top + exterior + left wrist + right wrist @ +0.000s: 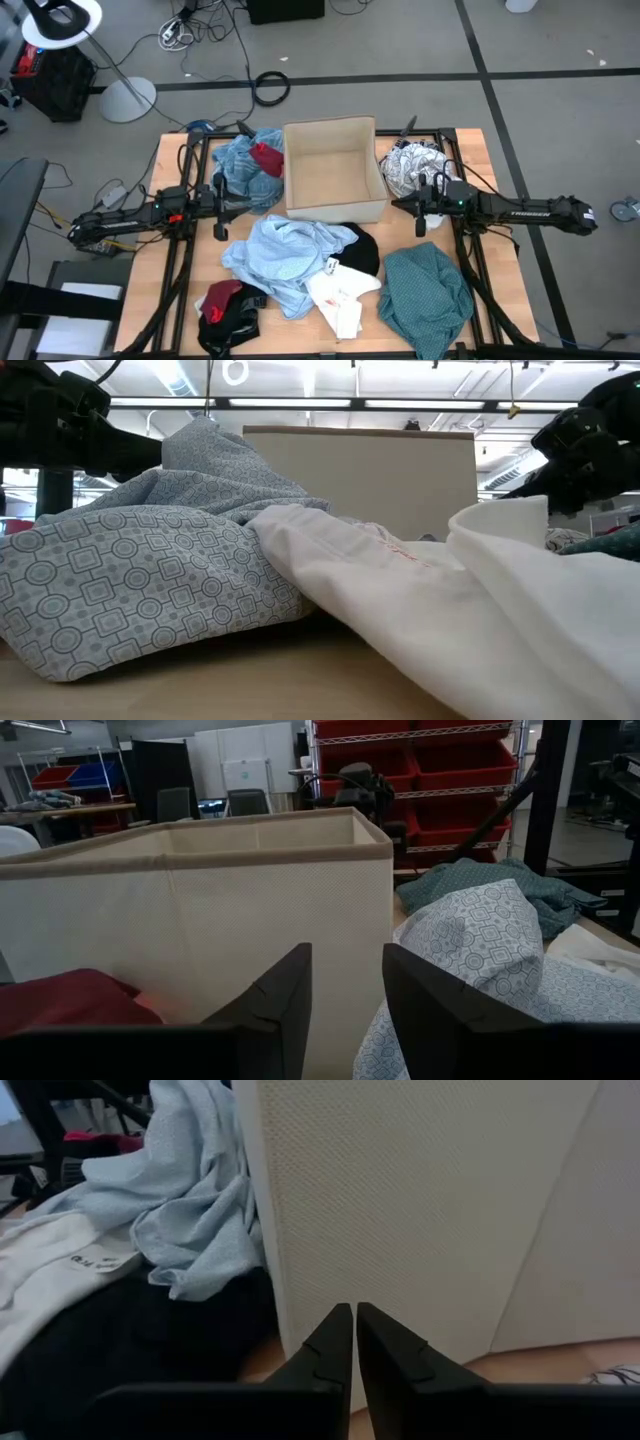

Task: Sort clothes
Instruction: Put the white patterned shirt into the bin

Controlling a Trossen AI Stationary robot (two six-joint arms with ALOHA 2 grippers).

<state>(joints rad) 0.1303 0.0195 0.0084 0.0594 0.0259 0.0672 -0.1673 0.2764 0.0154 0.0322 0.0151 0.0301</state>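
Note:
The clothes lie around a tan box (335, 170). Left of the box is a denim blue piece (240, 165) with a red one (267, 157) on it. A black-and-white patterned piece (413, 165) is at its right. Nearer the front lie a light blue patterned shirt (285, 255), a black piece (362, 248), a white one (340, 295), a teal one (425, 290) and a red-and-black one (228, 305). My left gripper (345, 1010) is open, level, at the box's left front corner. My right gripper (354, 1342) is shut, at the box's right front corner (270, 1230). Neither holds anything.
The box stands open at the table's middle back, between the two arms. In the low view the light blue shirt (120, 580) and the white cloth (450, 600) fill the foreground. Bare wood shows at the table's left edge (150, 270) and right edge (500, 270).

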